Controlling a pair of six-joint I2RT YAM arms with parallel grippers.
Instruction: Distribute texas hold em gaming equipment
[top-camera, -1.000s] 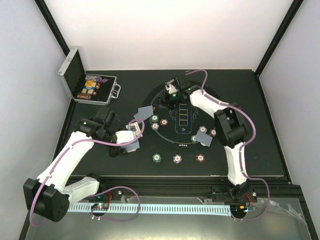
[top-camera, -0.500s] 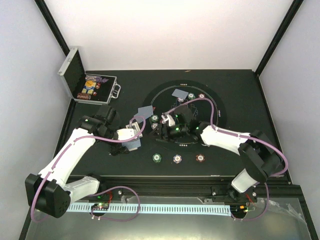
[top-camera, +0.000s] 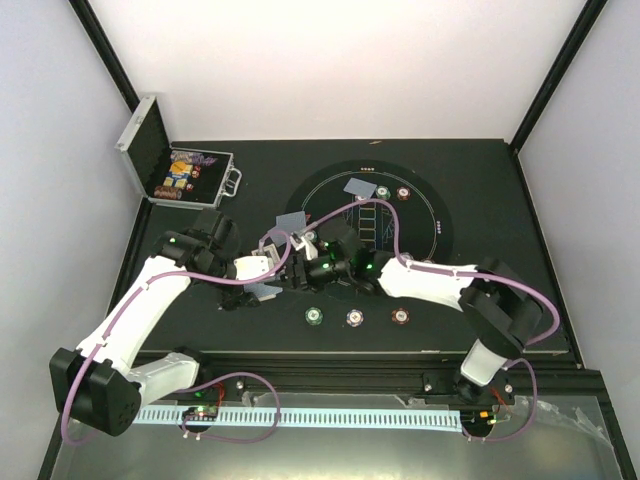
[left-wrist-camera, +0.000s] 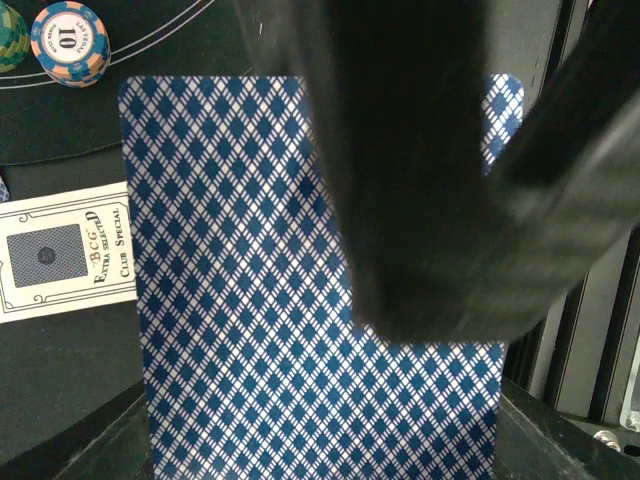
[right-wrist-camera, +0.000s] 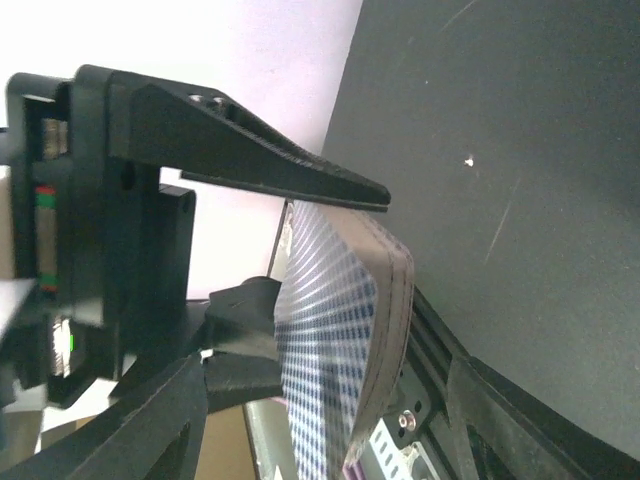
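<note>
My left gripper is shut on a deck of blue-diamond-backed cards, held over the table's left middle. My right gripper has reached across to that deck and stands open, one finger on each side of it. One dark right finger blurs across the top card. In the right wrist view the deck shows edge-on, clamped between the left fingers. Loose cards lie on the round felt. Chips sit in a row near the front.
The open silver case with more chips stands at the back left. Two chips lie by the far card. A white card printed "Club Special" and a stacked chip lie beneath the deck.
My right arm left a card at the far side of the felt circle, swung back left to the deck, and opened. The left arm barely shifted.
</note>
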